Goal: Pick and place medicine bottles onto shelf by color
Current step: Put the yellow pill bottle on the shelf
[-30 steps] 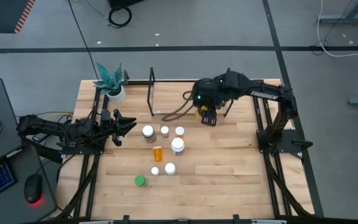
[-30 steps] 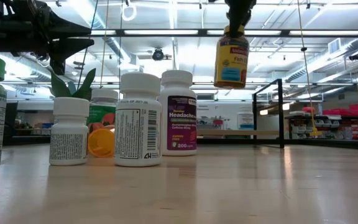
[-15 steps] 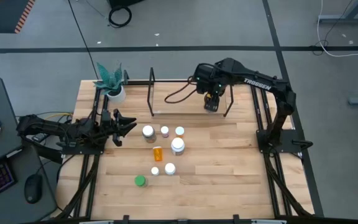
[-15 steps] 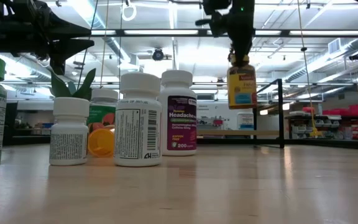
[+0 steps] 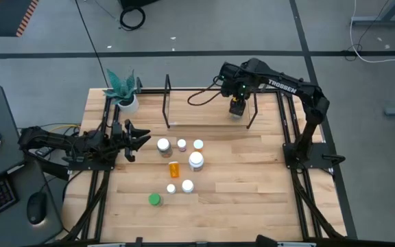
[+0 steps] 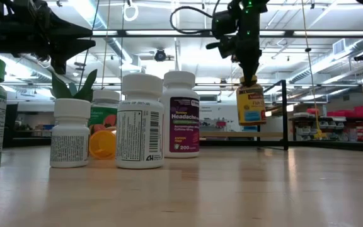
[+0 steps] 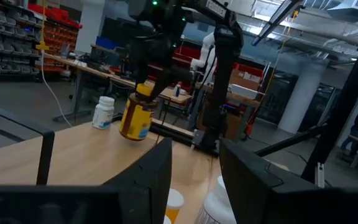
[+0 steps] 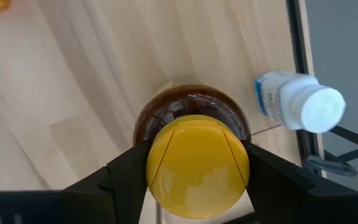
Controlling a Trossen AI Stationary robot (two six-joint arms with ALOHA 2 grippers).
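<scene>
My right gripper (image 5: 236, 108) hangs over the right end of the black-rod shelf (image 5: 168, 103), shut on the amber bottle (image 6: 251, 104) with the yellow lid. A white-capped bottle (image 8: 300, 102) stands close beside it at that end of the shelf. Several white-capped bottles (image 5: 196, 160) and a green-capped one (image 5: 155, 200) stand on the table's middle, and an orange one lies there on its side. My left gripper (image 5: 139, 137) waits at the table's left side, open and level, with nothing between its fingers. My right gripper pinches the amber bottle's yellow lid (image 8: 197, 163) between its two fingers (image 8: 124, 173), one on each side of the lid. The fingers come from above, pointing down. The bottle hangs below them, nearly upright and clear of the shelf.
A white pot with a green plant (image 5: 125, 101) stands at the far left corner, next to the shelf's left end frame. Black rails (image 5: 295, 171) run along both sides of the table. Bare wood lies near the front edge and to the right.
My right gripper has carried the amber bottle from above the table's middle toward the far edge and a little to the right, and has sunk lower, so the bottle now hangs over the shelf's right end. It has stayed shut on the lid.
</scene>
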